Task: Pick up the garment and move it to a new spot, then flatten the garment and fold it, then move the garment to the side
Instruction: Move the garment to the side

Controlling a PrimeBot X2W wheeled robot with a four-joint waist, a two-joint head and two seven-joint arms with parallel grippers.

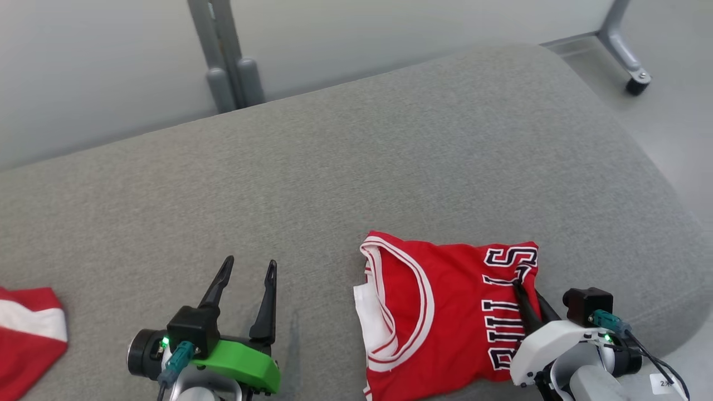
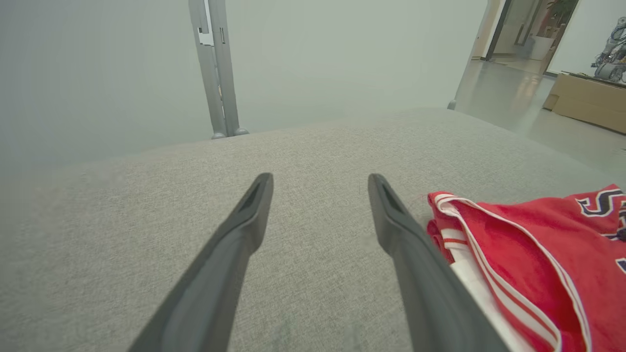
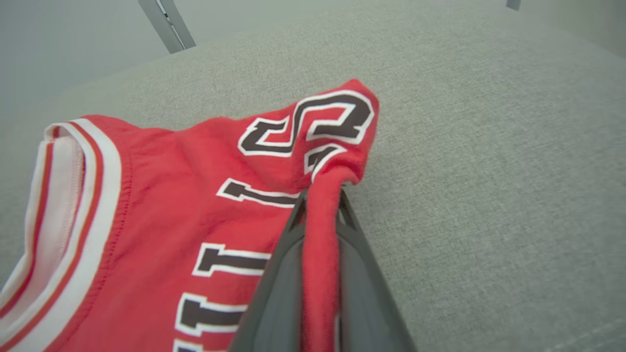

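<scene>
R gripper [image 3: 322, 201] pinches a soft red knit fold of the jersey [image 1: 440, 301], lying front-right on grey woven cushion [image 1: 390, 156]; lettering partly hidden, hem cut off. L gripper [image 1: 249, 263] spread wide, empty.

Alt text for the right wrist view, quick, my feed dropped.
The right claw is shut on a fold of the red jersey beside its black-and-white lettering. The jersey lies on a grey cushion, its white-trimmed opening at the view's left.
</scene>
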